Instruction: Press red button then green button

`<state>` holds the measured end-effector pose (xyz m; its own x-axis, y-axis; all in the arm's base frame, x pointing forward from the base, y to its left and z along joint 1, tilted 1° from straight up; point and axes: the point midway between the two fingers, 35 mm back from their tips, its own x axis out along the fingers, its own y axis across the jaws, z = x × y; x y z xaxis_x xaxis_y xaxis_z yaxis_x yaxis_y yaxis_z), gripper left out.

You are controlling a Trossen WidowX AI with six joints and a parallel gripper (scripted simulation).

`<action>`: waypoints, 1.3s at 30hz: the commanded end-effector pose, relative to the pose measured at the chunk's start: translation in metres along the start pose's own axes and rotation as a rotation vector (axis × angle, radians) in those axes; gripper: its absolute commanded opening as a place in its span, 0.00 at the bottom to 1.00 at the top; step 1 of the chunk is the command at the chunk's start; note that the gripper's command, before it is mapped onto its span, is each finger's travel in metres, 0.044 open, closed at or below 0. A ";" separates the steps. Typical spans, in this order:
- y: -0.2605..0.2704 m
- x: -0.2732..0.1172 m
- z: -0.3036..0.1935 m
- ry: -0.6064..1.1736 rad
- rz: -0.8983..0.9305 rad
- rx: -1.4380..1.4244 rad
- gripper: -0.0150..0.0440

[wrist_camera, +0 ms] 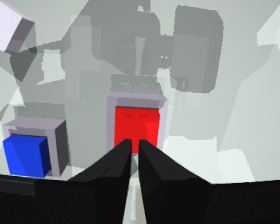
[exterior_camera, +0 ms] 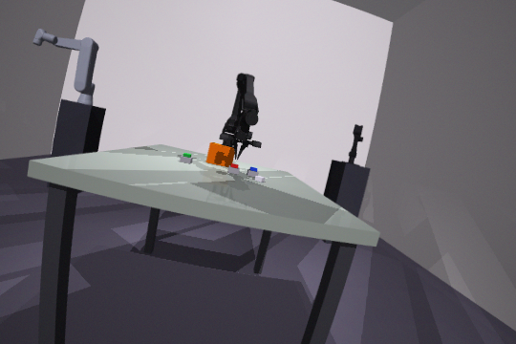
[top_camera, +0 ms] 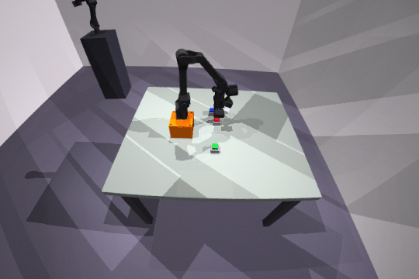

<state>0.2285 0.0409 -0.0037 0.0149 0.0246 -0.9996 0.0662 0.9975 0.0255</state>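
Red button (wrist_camera: 138,127) sits on the table (top_camera: 248,173) in a pale housing, directly beyond the tips of the gripper (wrist_camera: 135,147), whose two dark fingers are pressed together with only a thin slit between them and nothing pinched. In the wrist view the fingertips overlap the button's near edge; whether they touch it cannot be told from that view. From the exterior view the gripper (exterior_camera: 240,151) points down with its tip a little above the red button (exterior_camera: 233,166), so a small gap seems to remain. In the top view the arm (top_camera: 202,69) rises from its orange base (top_camera: 181,125), arches over and drops its gripper (top_camera: 219,112) just behind the red button (top_camera: 216,120). Blue button (wrist_camera: 26,155) stands just beside the red one, to its left in the wrist view, in its own grey housing; in the top view the blue button (top_camera: 211,110) lies partly hidden behind the gripper. Green button (top_camera: 215,146) is well apart from both, nearer the front of the table, and shows in the exterior view as a small green cap (exterior_camera: 187,155) left of the base. A small white block (wrist_camera: 7,24) lies tilted on the table beyond the blue button, apart from it; in the exterior view the same block (exterior_camera: 260,179) rests just right of the blue button (exterior_camera: 252,170).
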 end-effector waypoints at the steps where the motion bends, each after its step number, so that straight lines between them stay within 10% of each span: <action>1: -0.001 0.007 -0.002 0.008 -0.007 0.004 0.29; 39: -0.001 0.015 -0.001 0.005 -0.004 0.002 0.29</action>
<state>0.2261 0.0410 -0.0316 0.0014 0.0223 -0.9997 0.0667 0.9975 0.0224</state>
